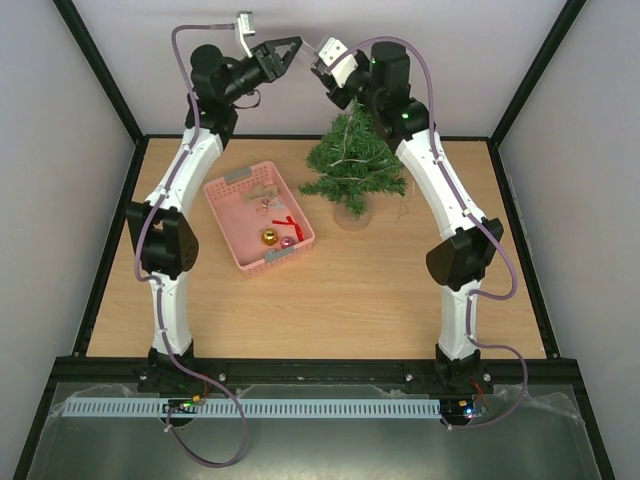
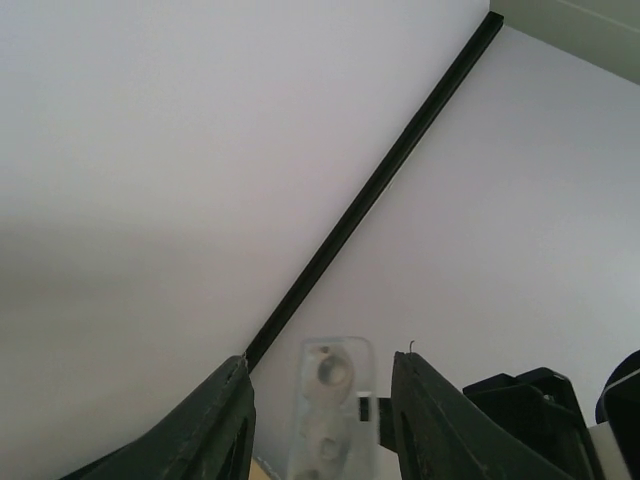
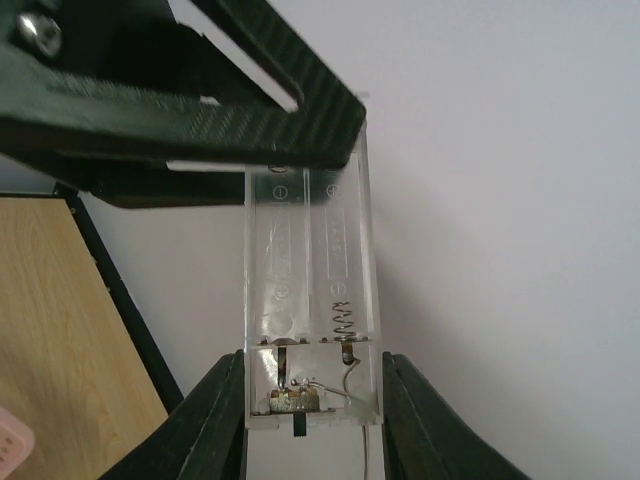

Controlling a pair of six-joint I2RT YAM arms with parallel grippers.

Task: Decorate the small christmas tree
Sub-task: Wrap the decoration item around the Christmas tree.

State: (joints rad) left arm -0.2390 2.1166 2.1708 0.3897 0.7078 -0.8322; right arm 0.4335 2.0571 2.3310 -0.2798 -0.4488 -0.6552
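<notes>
Right pincer (image 3: pixel 312 358): raised high at the back wall, closed on a clear battery case (image 3: pixel 310 270). Both fingers press the case's sides near its wired end. The case is empty, with a spring and contacts showing inside and a thin wire (image 3: pixel 365 450) leaving the gripped end.

Second item, left pincer (image 1: pixel 288 52): raised to the same height, facing the right one. Jaws stand apart, and its fingers (image 2: pixel 220 430) show gaps either side of the case's far end. From the right wrist, one dark finger crosses that end of the case; whether it touches cannot be told.

Third item, tree (image 1: pixel 350 160): small, dark green and bristly, upright on a round pale base. It stands on the far part of the surface (image 1: pixel 330 300), below the two pincers and just beside the right arm. A thin pale string (image 1: pixel 352 148) runs through its branches. Neither pincer touches it.

Fourth item, basket (image 1: pixel 224 226): pink, slotted walls, set askew on the surface just left of the tree and apart from it.
- gold ball (image 1: pixel 268 237), near corner
- pink ball (image 1: pixel 287 242), just beside the gold one
- red ribbon (image 1: pixel 284 224), behind the balls
- pale small pieces toward the far end, too small to name
</notes>
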